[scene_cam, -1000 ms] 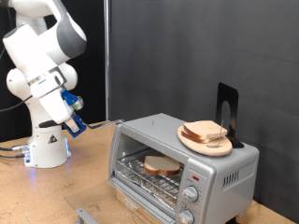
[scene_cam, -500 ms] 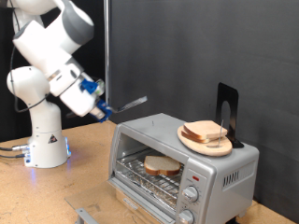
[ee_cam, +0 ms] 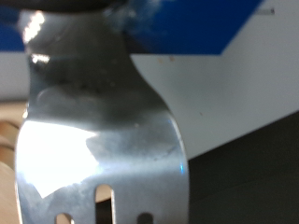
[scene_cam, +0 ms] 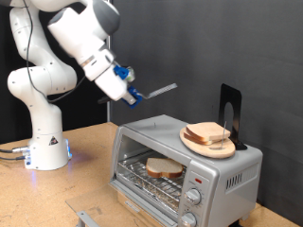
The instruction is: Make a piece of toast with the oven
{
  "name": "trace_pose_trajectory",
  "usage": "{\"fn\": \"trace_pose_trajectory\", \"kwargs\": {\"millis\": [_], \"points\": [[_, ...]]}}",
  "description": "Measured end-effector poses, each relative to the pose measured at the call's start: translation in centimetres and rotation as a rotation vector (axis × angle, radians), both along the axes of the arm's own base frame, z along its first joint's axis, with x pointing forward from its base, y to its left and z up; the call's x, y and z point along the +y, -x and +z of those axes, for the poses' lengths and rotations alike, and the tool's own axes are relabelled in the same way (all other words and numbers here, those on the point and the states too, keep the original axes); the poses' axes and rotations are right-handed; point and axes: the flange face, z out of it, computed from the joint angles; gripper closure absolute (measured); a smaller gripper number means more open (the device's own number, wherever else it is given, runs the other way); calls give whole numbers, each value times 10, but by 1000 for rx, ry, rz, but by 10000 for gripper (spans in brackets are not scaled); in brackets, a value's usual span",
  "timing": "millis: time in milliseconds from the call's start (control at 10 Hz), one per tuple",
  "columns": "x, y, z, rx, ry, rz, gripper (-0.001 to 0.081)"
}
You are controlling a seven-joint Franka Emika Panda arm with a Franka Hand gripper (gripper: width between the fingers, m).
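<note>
I've swung the gripper (scene_cam: 133, 94), clamped on a metal spatula (scene_cam: 159, 92), up to upper centre above the oven (scene_cam: 186, 168), one piece of toast (scene_cam: 164, 168) sitting on its rack

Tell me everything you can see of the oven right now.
The oven is a small boxy silver-grey metal toaster oven standing on the wooden table at the exterior view's lower right. Its front is open, showing a wire rack with one slice of bread on it. Round knobs line the front's right side. On its top rest a round wooden plate with bread and a black upright stand. The gripper is above, apart from it.
</note>
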Motion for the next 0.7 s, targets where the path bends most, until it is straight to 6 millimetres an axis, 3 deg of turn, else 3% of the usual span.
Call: {"fn": "trace_pose_trajectory", "kwargs": {"millis": [400, 700], "points": [[73, -1, 1, 11, 65, 34, 406], [115, 1, -23, 38, 134, 54, 406]]}}
